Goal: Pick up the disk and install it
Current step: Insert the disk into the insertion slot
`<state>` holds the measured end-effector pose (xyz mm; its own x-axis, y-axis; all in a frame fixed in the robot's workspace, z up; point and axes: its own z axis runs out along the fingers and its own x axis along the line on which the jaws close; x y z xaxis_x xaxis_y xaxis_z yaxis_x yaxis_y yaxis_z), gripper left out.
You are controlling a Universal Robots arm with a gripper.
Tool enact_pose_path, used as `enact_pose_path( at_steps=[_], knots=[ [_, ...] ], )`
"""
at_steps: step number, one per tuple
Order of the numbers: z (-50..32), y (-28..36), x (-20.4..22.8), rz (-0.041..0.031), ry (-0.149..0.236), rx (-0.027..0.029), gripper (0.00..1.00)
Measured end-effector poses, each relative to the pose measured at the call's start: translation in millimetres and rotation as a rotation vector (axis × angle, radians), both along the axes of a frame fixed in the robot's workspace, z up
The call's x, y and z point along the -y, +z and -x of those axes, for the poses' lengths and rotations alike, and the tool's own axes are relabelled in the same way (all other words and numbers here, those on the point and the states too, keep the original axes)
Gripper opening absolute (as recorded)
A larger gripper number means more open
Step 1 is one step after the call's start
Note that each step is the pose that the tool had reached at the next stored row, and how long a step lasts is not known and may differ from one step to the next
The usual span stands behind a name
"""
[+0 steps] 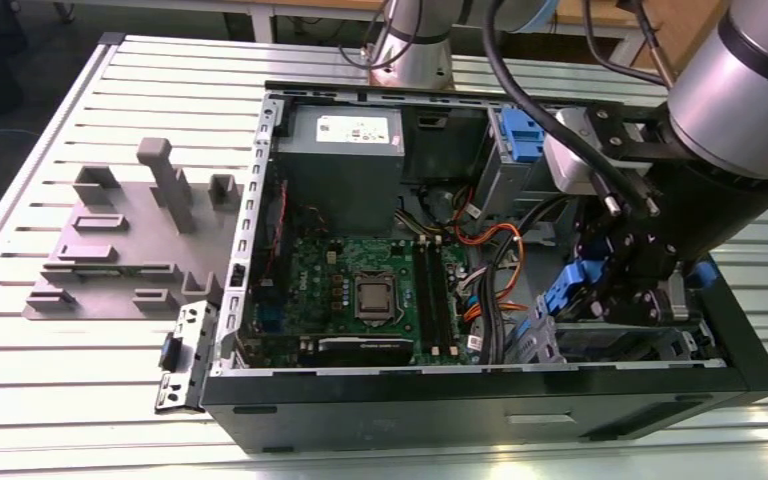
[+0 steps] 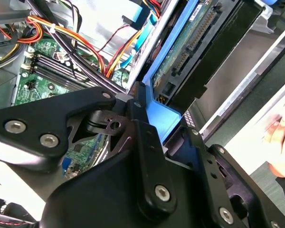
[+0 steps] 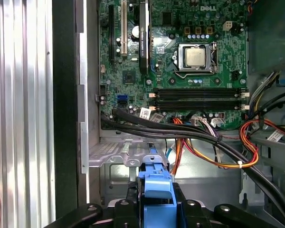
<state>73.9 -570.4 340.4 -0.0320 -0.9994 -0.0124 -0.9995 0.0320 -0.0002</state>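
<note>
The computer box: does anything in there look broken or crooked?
Nothing looks broken. The disk looks tilted, not lying flat, held by its blue rail in the hand inside the open computer case. A person's fingers show beside the case.

In the exterior view the arm [image 1: 744,100] hides most of the disk [image 1: 576,286]. The second wrist view's edge cuts a blurred hand [image 2: 280,140].

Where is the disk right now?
On the exterior view's right, the gripper holds the disk inside the computer case, beside the orange cables.
</note>
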Motion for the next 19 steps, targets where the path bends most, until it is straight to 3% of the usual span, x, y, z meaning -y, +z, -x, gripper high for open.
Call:
enact_pose_path(
  at_steps=[8, 19],
  knots=[
    [-0.2, -5.3, 0.0, 0.0001, 0.000, 0.0000, 0.36],
    [-0.3, -6.1, 0.0, 0.0000, 0.000, 0.0001, 0.38]
  ],
)
